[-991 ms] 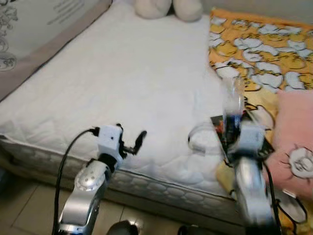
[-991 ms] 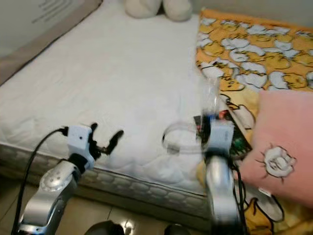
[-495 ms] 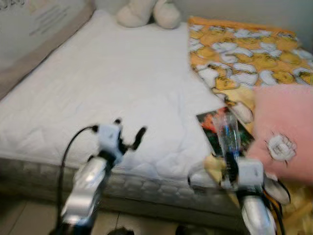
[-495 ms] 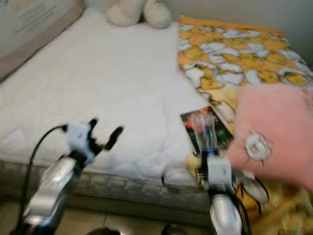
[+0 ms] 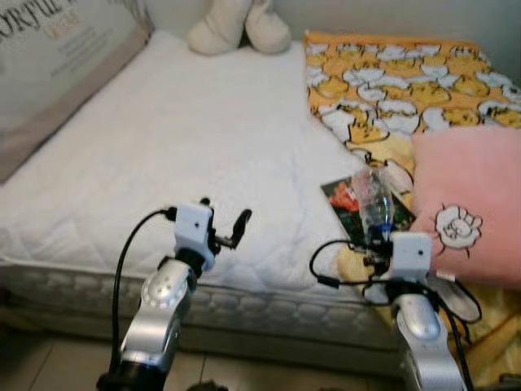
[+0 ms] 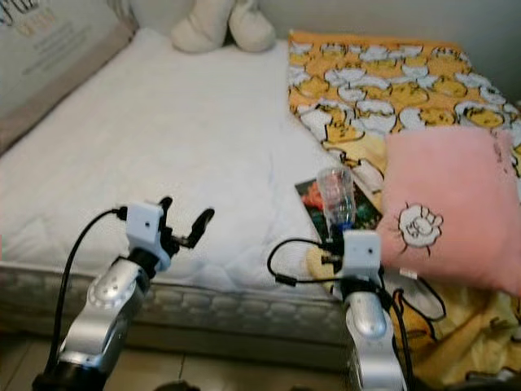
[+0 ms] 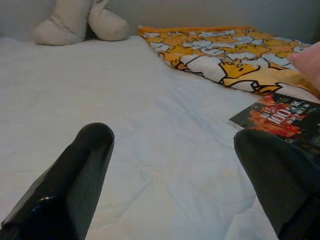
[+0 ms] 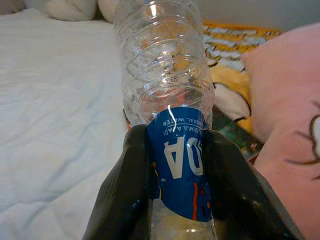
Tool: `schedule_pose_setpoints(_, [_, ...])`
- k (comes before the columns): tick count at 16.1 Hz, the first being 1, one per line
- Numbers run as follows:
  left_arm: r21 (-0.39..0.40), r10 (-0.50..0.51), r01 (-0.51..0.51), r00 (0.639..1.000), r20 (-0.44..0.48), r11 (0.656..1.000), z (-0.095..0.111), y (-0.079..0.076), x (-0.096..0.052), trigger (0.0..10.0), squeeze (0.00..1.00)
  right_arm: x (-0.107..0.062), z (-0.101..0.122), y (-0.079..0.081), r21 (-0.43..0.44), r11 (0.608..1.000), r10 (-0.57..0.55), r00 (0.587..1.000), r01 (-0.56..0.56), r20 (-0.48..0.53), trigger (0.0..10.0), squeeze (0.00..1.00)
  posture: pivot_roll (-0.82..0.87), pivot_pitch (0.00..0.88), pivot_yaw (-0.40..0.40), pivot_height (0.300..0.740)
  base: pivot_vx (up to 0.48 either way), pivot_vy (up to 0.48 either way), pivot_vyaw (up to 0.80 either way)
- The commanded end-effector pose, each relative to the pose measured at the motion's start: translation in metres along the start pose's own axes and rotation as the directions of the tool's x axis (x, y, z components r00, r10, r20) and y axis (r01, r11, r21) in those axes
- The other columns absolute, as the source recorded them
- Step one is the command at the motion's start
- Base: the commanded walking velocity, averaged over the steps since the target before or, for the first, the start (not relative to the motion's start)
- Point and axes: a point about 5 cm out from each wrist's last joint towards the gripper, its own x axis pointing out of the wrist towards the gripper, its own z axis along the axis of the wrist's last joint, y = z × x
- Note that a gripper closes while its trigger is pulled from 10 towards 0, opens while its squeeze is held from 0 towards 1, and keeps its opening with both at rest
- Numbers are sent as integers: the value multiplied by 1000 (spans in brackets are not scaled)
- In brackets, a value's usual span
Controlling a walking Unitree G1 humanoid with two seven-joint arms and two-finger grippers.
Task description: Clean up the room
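Observation:
A clear plastic water bottle [image 5: 372, 201] with a blue label is held off the bed by my right gripper [image 5: 378, 239], which is shut on its labelled part; in the right wrist view both black fingers [image 8: 122, 192] press against the bottle [image 8: 167, 90]. My left gripper [image 5: 225, 226] is raised over the front edge of the white mattress [image 5: 187, 138], open, with nothing between its fingers [image 7: 75, 175]. A dark leaflet with red print [image 7: 280, 117] lies on the mattress by the yellow blanket.
A pink cushion [image 5: 468, 204] lies on the yellow duck-print blanket [image 5: 391, 73] at the right. A cream plush toy [image 5: 236, 24] rests at the head of the bed. A large printed pillow [image 5: 57, 57] leans at the left. Black cables [image 5: 342, 269] hang by the right wrist.
The camera has shifted, so the bed sits differently in view. My right gripper with the bottle has come lower and nearer. The left gripper has stayed open over the mattress edge.

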Motion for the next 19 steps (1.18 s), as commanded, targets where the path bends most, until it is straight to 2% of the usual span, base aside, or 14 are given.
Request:
schedule_pose_setpoints(1, [14,16,-16,1000,6,1000,4,3,3,10000,0,3,3,-1,20,1000,-2,1000,2,4,10000,0,-95,0,21,724,-349,0,0])
schedule_pose_setpoints(6, [29,30,-30,999,14,999,5,7,3,10000,0,5,-1,5,29,999,17,1000,-16,-12,10000,0,-88,0,24,724,-424,0,0])
schedule_pose_setpoints(15, [36,24,-24,1000,18,999,5,5,5,10000,0,5,-9,2,15,1000,16,999,-15,-33,10000,0,-94,0,27,724,-414,0,0])
schedule_pose_setpoints(19, [30,20,-20,1000,8,999,0,-1,-1,10000,0,3,-13,0,14,1000,18,999,-18,-47,10000,0,-94,0,28,724,0,0,758])
